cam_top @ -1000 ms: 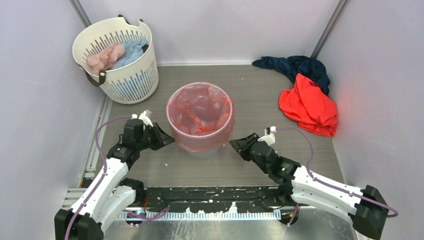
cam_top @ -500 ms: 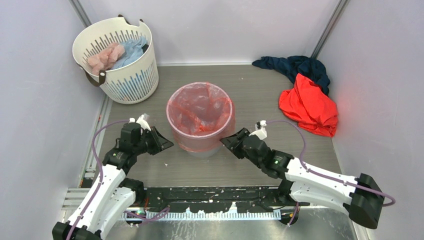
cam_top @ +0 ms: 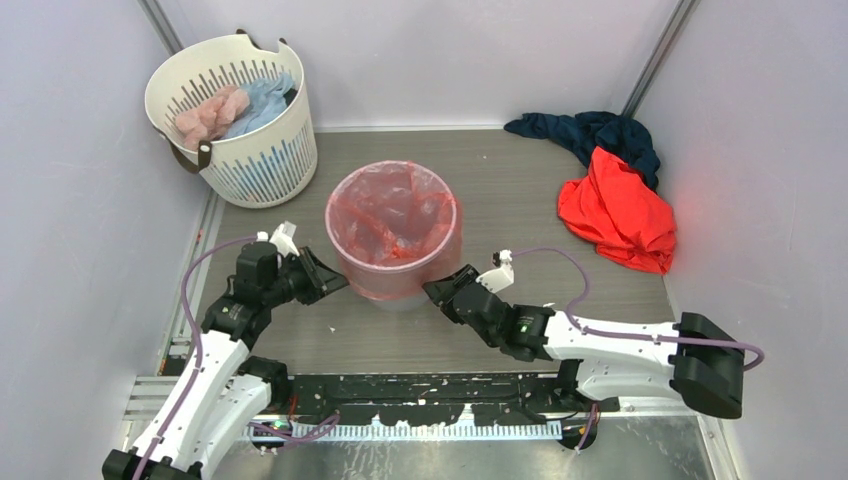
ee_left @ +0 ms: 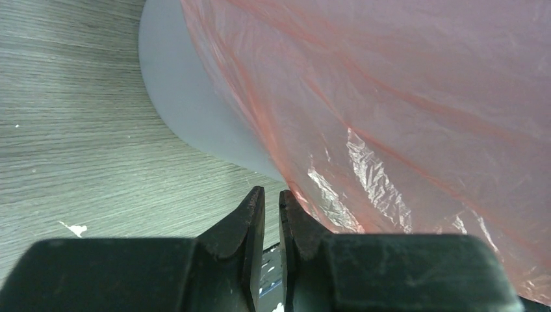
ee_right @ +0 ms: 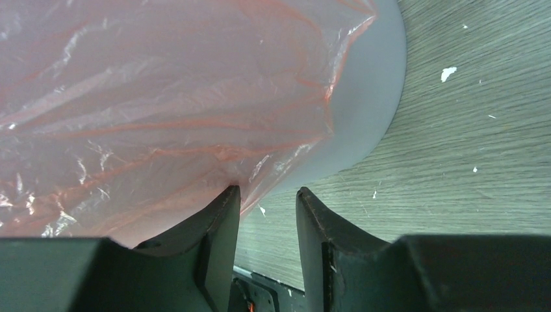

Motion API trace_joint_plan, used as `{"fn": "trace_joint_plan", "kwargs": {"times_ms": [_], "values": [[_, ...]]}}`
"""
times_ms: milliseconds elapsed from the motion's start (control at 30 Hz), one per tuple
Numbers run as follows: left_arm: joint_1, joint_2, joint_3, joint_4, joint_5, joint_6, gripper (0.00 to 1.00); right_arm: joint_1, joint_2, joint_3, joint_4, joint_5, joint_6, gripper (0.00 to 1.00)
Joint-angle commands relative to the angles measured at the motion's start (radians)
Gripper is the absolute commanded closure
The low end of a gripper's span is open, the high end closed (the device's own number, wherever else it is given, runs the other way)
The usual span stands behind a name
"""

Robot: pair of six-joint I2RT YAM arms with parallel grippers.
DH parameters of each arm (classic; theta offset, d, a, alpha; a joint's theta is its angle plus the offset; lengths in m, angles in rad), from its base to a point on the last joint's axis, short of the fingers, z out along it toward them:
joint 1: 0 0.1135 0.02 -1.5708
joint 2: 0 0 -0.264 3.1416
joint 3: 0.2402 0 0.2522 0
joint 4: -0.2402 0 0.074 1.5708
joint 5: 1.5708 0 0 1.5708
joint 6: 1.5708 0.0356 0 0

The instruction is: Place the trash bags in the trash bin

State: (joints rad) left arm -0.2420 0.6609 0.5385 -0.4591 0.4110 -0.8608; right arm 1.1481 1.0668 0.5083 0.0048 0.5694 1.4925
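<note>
Where the left gripper (ee_left: 271, 195) stands: low against the bin's left flank, jaws drawn almost together, a thin slit with nothing seen in it.
Right gripper (ee_right: 266, 192): low at the bin's right-front flank, jaws partly apart, holding nothing; the film's hem brushes one fingertip.
Trash bag (cam_top: 393, 215): sits inside the trash bin (ee_left: 188, 117) as a liner, mouth turned over the rim, crinkled skirt hanging outside and stopping short of the base.
Step in hand, as I judge: seating the overhang down the wall.
Doing it well: the right jaws should straddle the hem before closing, catching film only; the left must part first. Pull evenly from both sides so the light bin neither tips nor slides and the film does not tear.
Surface: wood-grain tabletop (cam_top: 520, 190), white flecks near the bin.
Room: pale walls; slotted laundry basket (cam_top: 250, 165) with cloths at far left; red-orange garment (cam_top: 615, 215) and navy garment (cam_top: 590, 130) at far right, well apart from the bin.
</note>
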Motion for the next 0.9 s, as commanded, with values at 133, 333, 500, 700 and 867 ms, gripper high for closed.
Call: {"fn": "trace_joint_plan", "kwargs": {"times_ms": [133, 333, 500, 700, 867], "values": [[-0.005, -0.041, 0.038, 0.047, 0.048, -0.026, 0.84, 0.011, 0.108, 0.042, 0.112, 0.154, 0.075, 0.62], [-0.005, -0.1, 0.004, 0.022, 0.056, -0.04, 0.84, 0.011, 0.209, 0.036, 0.174, 0.144, 0.093, 0.63], [-0.005, -0.133, -0.009, -0.004, 0.057, -0.04, 0.84, 0.011, 0.279, 0.023, 0.223, 0.119, 0.103, 0.63], [-0.005, -0.166, 0.005, -0.042, 0.057, -0.037, 0.84, 0.012, 0.196, -0.033, 0.178, 0.096, 0.078, 0.63], [-0.006, -0.167, -0.01, -0.025, 0.045, -0.042, 0.84, 0.012, -0.026, -0.06, -0.02, 0.106, 0.033, 0.62]]}}
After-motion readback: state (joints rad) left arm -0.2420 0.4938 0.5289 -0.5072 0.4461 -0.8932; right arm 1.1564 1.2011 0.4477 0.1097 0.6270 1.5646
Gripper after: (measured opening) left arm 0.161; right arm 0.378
